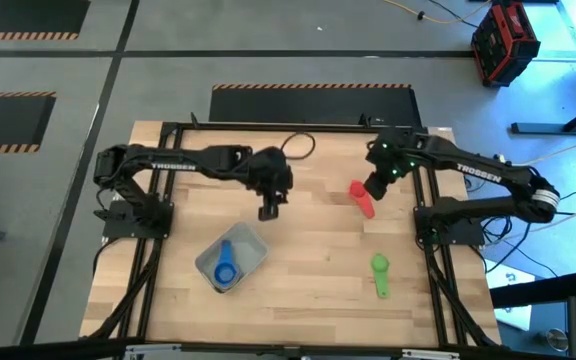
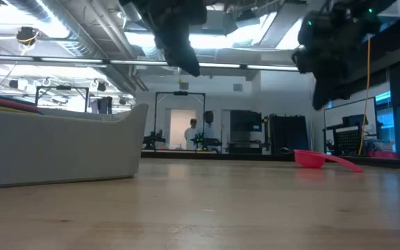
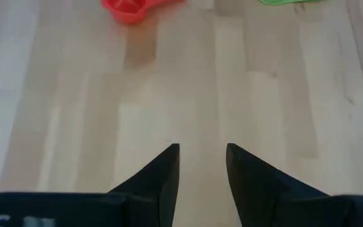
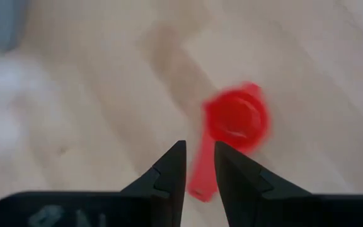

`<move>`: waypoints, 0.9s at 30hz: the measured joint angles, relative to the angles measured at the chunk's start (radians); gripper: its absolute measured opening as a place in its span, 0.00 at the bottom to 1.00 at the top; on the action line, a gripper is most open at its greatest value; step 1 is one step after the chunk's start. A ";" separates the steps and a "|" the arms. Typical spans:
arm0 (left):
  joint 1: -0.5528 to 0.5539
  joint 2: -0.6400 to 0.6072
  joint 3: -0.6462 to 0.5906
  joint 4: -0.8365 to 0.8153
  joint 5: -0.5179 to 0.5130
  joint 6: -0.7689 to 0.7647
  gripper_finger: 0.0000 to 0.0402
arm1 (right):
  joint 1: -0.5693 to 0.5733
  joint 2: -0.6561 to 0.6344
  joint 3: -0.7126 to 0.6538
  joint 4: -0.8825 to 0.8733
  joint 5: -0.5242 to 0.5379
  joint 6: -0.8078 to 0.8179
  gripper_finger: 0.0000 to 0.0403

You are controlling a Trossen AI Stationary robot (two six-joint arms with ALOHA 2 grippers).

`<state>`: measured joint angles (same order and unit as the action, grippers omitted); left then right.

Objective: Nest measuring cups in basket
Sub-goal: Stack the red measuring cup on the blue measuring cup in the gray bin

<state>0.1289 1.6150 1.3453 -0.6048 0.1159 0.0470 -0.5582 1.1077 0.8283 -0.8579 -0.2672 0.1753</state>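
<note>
Right claw (image 4: 199, 165) narrowly parted, empty, above red cup's (image 4: 235, 120) handle.

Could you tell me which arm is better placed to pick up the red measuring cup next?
The right: the right gripper hangs beside the red plastic measuring cup, nearly shut, while the left gripper is near the basket.

Pale wooden table (image 1: 308, 270), red and black toolbox (image 1: 503, 42) on grey floor, person (image 2: 192, 132) standing far back
</note>
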 joint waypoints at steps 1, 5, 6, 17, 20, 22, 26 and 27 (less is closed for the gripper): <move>0.014 0.000 0.000 0.002 0.008 0.014 0.31 | -0.011 -0.008 -0.021 0.008 0.017 0.023 0.22; 0.052 0.000 0.000 0.019 0.046 0.042 0.31 | -0.066 -0.017 -0.077 0.030 0.004 0.057 0.22; 0.058 0.000 0.000 0.019 0.055 0.043 0.31 | -0.078 -0.016 -0.085 0.029 -0.001 0.057 0.22; 0.051 0.000 0.000 0.019 0.067 0.045 0.31 | -0.197 -0.015 -0.204 0.056 -0.022 0.081 0.22; 0.051 0.000 0.000 0.019 0.079 0.044 0.31 | -0.212 -0.015 -0.255 0.139 -0.105 0.082 0.22; 0.051 0.000 0.000 0.019 0.087 0.044 0.31 | -0.219 -0.015 -0.289 0.203 -0.165 0.082 0.22; 0.051 0.000 0.000 0.019 0.089 0.043 0.31 | -0.231 -0.015 -0.333 0.264 -0.178 0.085 0.22; 0.051 0.000 0.000 0.019 0.089 0.042 0.31 | -0.234 -0.015 -0.341 0.270 -0.179 0.085 0.22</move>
<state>0.1795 1.6154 1.3453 -0.5857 0.2047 0.0895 -0.7921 1.0927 0.4877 -0.5878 -0.4461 0.2604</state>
